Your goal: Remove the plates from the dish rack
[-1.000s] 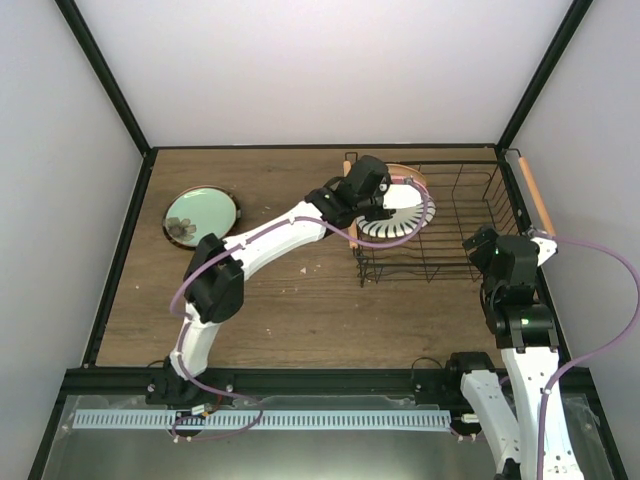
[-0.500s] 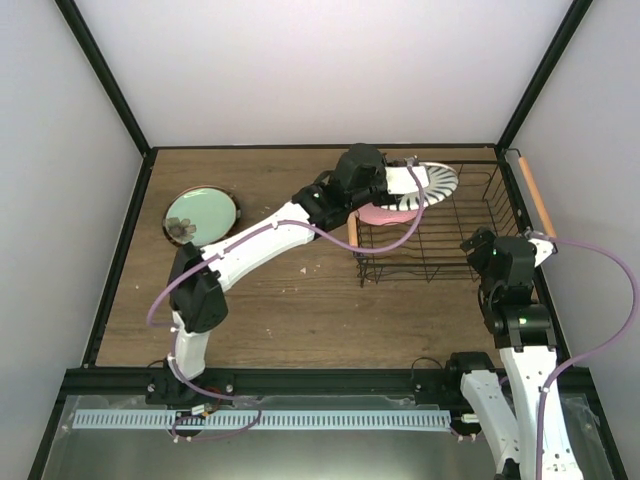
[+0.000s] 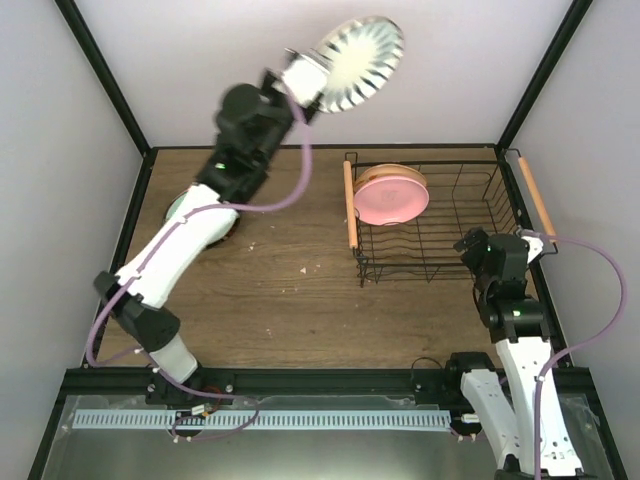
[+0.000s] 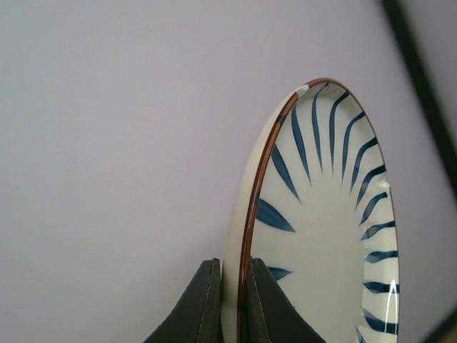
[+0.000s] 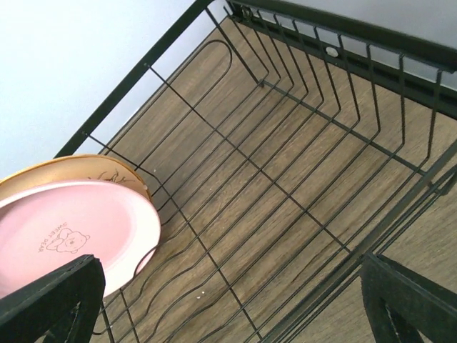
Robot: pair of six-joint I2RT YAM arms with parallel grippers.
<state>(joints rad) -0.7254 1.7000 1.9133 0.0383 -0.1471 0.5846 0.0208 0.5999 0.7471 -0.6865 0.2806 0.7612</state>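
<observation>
Two plates in the dish rack [image 3: 348,205]: print on the pink plate [image 5: 64,236] is unreadable, tan plate [image 5: 71,166] mostly hidden. Left fingers [image 4: 203,300] pinch the striped plate [image 4: 321,229], right fingers [image 5: 50,300] spread wide.

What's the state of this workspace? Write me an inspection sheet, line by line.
Surface: brown wooden table.
Job's things: striped plate held high in the air; pink plate and tan plate leaning at the dish rack's left end; mint green plate flat at left, mostly under the left arm.
Clutter: pale specks on the wood.
Claws: left claw shut on the striped plate's rim; right claw open over the rack.
Cables: purple cable along each arm.
Surroundings: pale walls, black frame posts.
</observation>
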